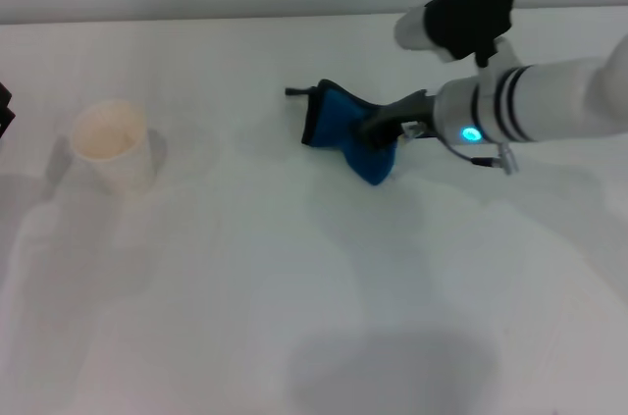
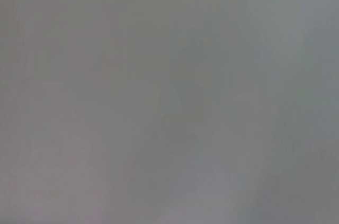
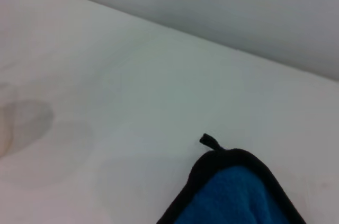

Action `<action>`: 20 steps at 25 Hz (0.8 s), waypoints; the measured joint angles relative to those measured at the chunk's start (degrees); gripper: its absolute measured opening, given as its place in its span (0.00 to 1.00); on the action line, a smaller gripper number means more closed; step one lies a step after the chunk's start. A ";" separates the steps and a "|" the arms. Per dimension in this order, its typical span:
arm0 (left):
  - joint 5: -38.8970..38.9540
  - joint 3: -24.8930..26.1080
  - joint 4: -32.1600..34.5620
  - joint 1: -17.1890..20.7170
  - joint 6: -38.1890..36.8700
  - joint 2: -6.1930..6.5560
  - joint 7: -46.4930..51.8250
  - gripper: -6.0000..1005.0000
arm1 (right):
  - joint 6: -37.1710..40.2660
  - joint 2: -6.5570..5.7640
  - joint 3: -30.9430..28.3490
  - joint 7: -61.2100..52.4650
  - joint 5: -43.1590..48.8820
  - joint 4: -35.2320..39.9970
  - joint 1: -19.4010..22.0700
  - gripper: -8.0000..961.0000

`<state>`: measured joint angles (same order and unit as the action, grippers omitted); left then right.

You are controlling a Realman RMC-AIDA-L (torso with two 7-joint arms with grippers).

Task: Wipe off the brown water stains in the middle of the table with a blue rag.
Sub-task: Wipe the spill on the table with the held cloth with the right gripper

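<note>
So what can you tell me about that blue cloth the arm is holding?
The blue rag is a small bright blue cloth, soft and fluffy-looking, with black edging and a short black loop at one corner. It is bunched and pinched in the middle by the right gripper, so it flares out on either side. It sits on the white table, toward the far side. No brown stain shows around it.

1 cream paper cup [image 1: 111,146] stands upright at the left of the frame. A dark object [image 1: 5,109] clips the left edge.
</note>
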<state>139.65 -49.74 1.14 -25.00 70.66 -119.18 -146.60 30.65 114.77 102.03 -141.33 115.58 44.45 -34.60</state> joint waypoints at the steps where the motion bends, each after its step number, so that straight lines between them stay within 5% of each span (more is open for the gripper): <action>1: 0.00 0.00 0.00 0.01 0.00 0.00 0.00 0.88 | 2.77 -0.15 -2.00 0.01 1.23 0.99 0.45 0.15; 9: 0.00 0.00 0.00 0.18 -0.01 0.00 0.00 0.88 | 19.02 -1.96 -8.34 0.39 6.26 8.06 1.78 0.16; 20: 0.00 0.00 0.00 0.22 -0.01 0.00 0.53 0.88 | 30.55 -1.25 -14.36 16.57 6.45 9.27 -0.15 0.18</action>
<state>139.65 -49.75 1.14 -24.78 70.65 -119.18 -146.07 61.20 113.52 87.67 -124.75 122.03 53.72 -34.75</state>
